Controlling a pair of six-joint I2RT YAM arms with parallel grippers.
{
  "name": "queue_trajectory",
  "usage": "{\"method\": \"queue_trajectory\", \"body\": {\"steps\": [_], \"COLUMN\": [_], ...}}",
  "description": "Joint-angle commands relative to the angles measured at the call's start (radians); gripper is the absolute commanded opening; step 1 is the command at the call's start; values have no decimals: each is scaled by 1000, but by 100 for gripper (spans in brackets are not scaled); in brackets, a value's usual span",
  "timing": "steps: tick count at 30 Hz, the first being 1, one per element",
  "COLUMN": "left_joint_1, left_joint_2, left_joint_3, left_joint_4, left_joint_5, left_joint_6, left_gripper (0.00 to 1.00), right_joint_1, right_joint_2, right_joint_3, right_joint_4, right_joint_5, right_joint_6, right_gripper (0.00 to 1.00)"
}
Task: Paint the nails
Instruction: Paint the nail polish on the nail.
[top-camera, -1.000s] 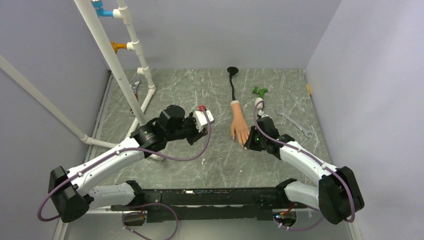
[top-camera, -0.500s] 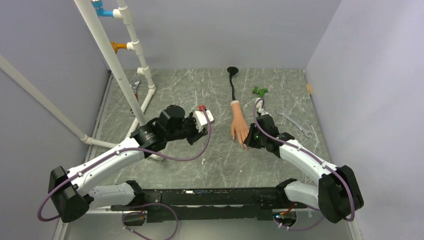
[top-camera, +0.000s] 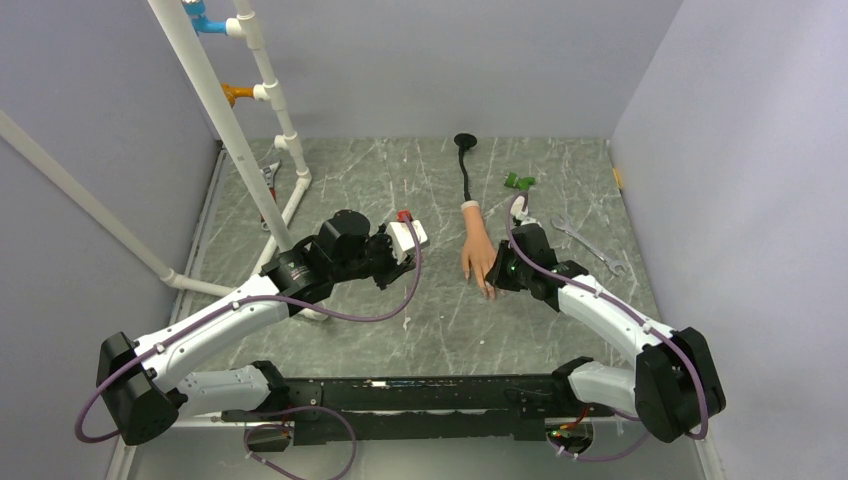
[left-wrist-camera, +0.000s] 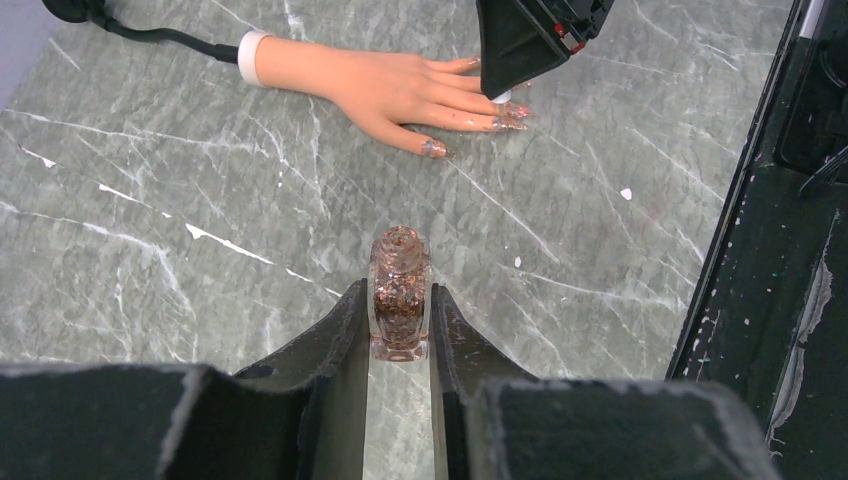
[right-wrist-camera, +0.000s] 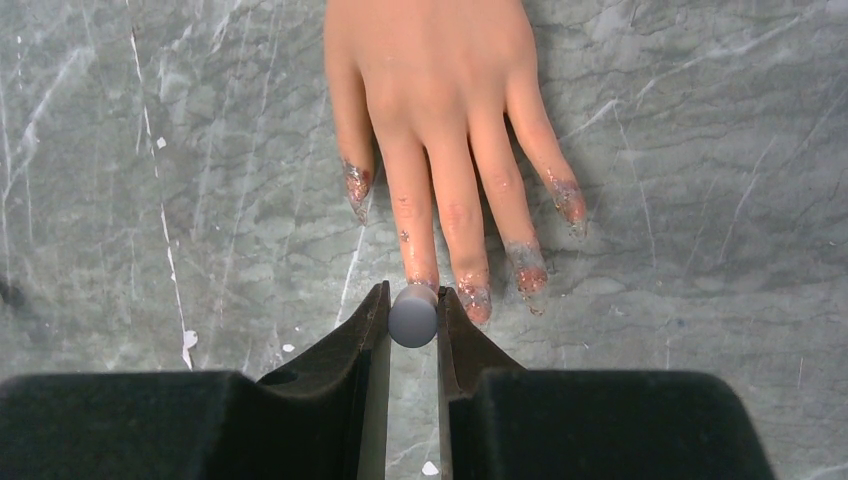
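One peach rubber mannequin hand (top-camera: 478, 250), top view, lies flat on the grey marbled worktop (top-camera: 400, 180). Left wrist: left pincer (left-wrist-camera: 400, 325) clamped on a small uncapped glass bottle of copper glitter polish (left-wrist-camera: 399, 300). Right wrist: right pincer (right-wrist-camera: 413, 320) pinching a round grey cap (right-wrist-camera: 413, 316) over the index fingertip; glitter-coated nails (right-wrist-camera: 473, 297) beside it.

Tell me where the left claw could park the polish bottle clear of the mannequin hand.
For the polish bottle, bare table lies between the mannequin hand and the black base rail, and between the pipe frame and the black cable. Crowded: the nails, where the right claw holds the brush, and beside the wrench.
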Motion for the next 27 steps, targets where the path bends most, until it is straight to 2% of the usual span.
{"method": "queue_trajectory", "body": {"steps": [1, 27], "left_joint_1": [-6, -5], "left_joint_2": [-12, -13], "left_joint_3": [38, 38], "left_joint_4": [30, 28], "left_joint_5": [-9, -3], "left_joint_6": [6, 3], "left_gripper": [0, 0], "right_joint_1": [-4, -4], "right_joint_2": [4, -45], "right_joint_3": [44, -27], "right_joint_4": [36, -16], "right_joint_5": [0, 13], "right_joint_6": [-7, -16], "right_gripper": [0, 0]}}
